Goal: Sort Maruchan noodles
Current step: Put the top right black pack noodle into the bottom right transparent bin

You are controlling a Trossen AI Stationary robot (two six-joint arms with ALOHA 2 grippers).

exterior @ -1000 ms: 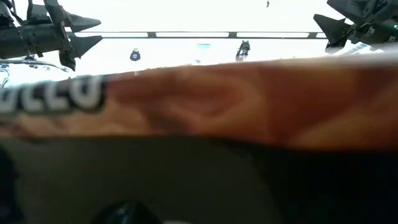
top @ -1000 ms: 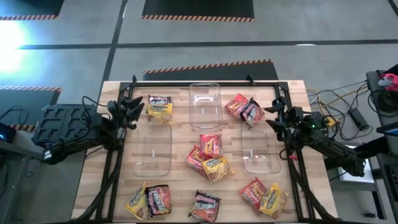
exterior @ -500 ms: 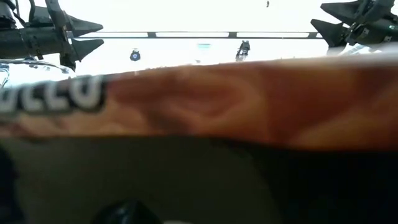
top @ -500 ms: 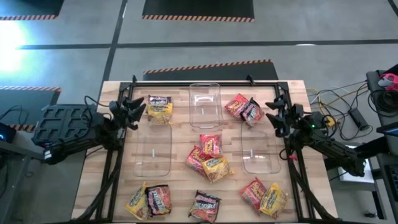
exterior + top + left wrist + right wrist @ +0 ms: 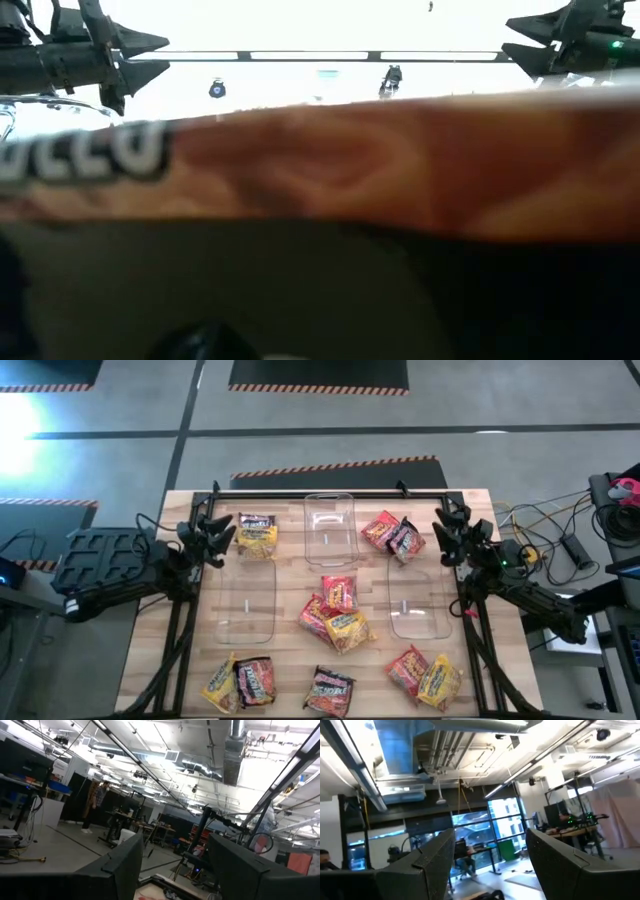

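Observation:
The Maruchan noodles lie flat on the wooden table in small groups: a yellow and dark pair (image 5: pixel 256 533) at far left, a red and dark pair (image 5: pixel 393 534) at far right, a red and yellow cluster (image 5: pixel 335 613) in the middle, and packets along the near edge (image 5: pixel 240 682), (image 5: pixel 330 691), (image 5: pixel 425 676). My left gripper (image 5: pixel 217 537) hovers open just left of the far-left pair. My right gripper (image 5: pixel 447 527) hovers open, right of the far-right pair. Both stand above the table in the low view (image 5: pixel 150 55), (image 5: pixel 515 38).
Three clear plastic bins sit among the packets: one at far centre (image 5: pixel 330 525), one at left (image 5: pixel 246 603), one at right (image 5: pixel 418 606). A black frame rail (image 5: pixel 320 494) runs along the far edge. A person (image 5: pixel 96 804) stands far off in the room.
My right gripper has moved toward the table's far edge and risen a little, staying open. The packets and bins have not moved.

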